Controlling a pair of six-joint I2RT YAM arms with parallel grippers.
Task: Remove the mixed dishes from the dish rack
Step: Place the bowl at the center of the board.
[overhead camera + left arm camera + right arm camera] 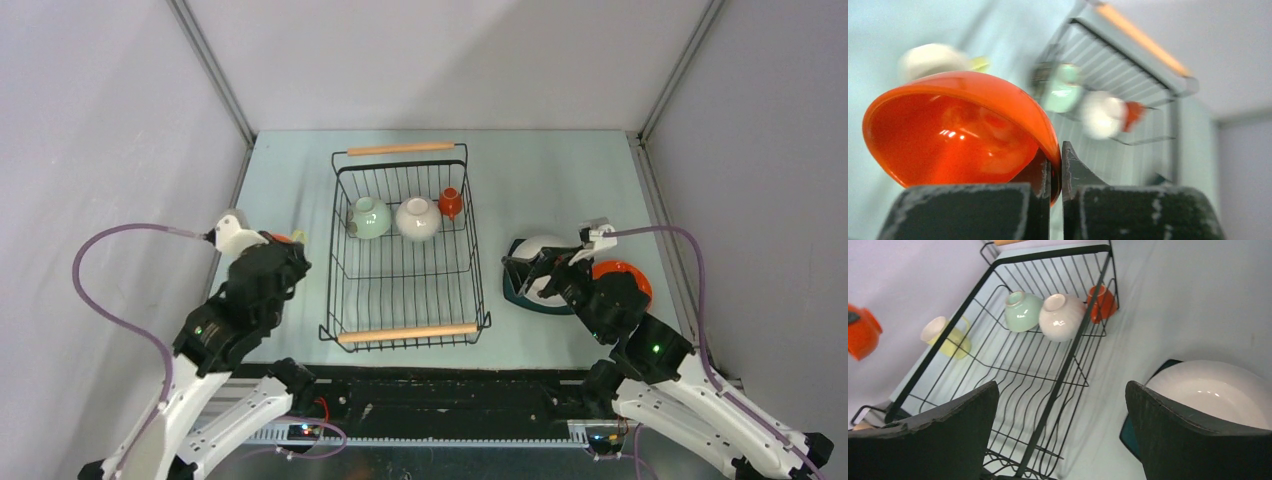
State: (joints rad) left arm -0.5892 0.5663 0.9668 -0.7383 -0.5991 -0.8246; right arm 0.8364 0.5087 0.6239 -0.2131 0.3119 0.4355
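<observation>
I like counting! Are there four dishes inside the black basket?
No, the dish rack holds just three: a pale green bowl, a white bowl and a small orange cup.

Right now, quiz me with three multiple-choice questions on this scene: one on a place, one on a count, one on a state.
1. The white bowl right of the rack sits on: A a teal plate; B a towel; C a wooden board.
2. Dishes inside the rack: A one; B three; C five.
3. The left hand is: A open and empty; B shut on an orange bowl; C shut on a spoon.
Answers: A, a teal edge shows beneath it; B, green bowl, second white bowl and orange cup; B, it pinches the bowl's rim.
</observation>
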